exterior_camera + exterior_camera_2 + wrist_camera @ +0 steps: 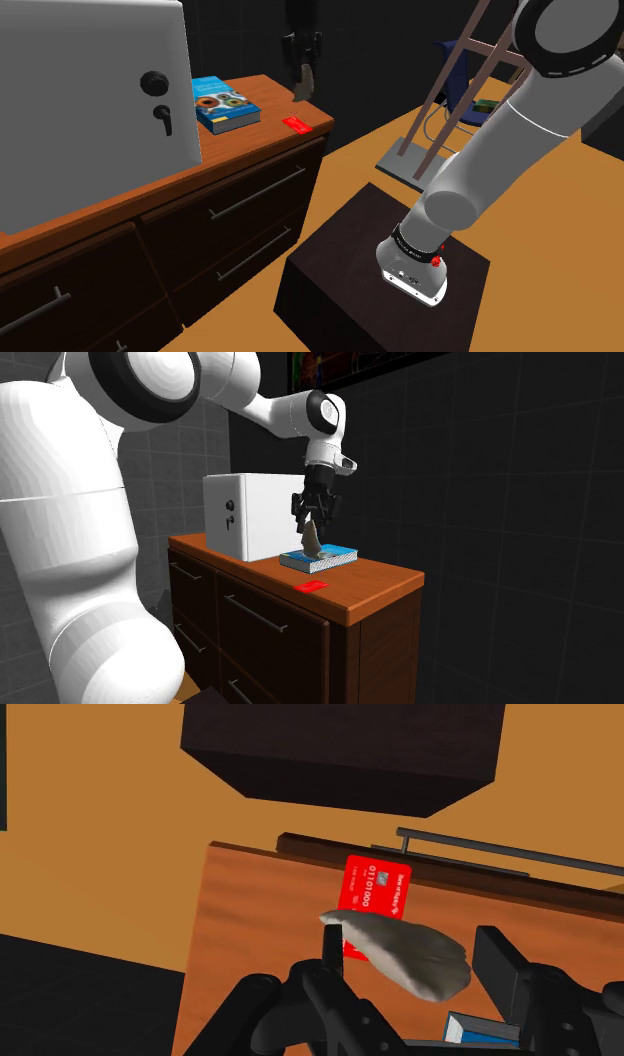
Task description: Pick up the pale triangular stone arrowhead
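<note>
The pale grey arrowhead (312, 540) hangs in the air above the wooden dresser top (380, 584), its point down in the second exterior view. My black gripper (314, 524) is open above it. In the shoulder view the gripper (303, 70) stands over the dresser's far end with the arrowhead (304, 84) below it. In the wrist view the arrowhead (400, 952) is below the open fingers (333, 947), and below it lie the dresser top and a red card.
On the dresser lie a red card (297, 124), a blue book (225, 105) and a big white box with a black knob (90, 100). The dark stand (340, 260) sits on the orange floor. A wooden frame (450, 90) leans at the shoulder view's back right.
</note>
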You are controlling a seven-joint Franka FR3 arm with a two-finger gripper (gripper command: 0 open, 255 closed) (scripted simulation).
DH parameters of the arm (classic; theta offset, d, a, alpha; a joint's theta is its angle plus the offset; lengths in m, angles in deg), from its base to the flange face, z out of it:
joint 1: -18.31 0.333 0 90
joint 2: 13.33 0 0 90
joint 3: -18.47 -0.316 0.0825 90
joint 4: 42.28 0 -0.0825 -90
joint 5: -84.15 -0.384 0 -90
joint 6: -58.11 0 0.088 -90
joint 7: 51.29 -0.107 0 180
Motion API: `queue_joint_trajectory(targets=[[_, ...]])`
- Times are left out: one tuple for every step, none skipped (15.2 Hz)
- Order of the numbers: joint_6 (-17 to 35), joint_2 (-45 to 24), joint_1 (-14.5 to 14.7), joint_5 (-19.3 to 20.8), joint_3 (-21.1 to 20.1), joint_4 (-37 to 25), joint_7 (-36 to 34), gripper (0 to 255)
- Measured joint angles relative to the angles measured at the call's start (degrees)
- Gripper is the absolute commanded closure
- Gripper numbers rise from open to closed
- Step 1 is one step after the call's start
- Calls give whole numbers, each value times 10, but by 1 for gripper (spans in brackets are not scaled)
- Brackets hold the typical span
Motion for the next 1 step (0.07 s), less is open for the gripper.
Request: queue_joint_trajectory(targets=[[-4, 0, 0, 0, 0, -3, 0, 255]])
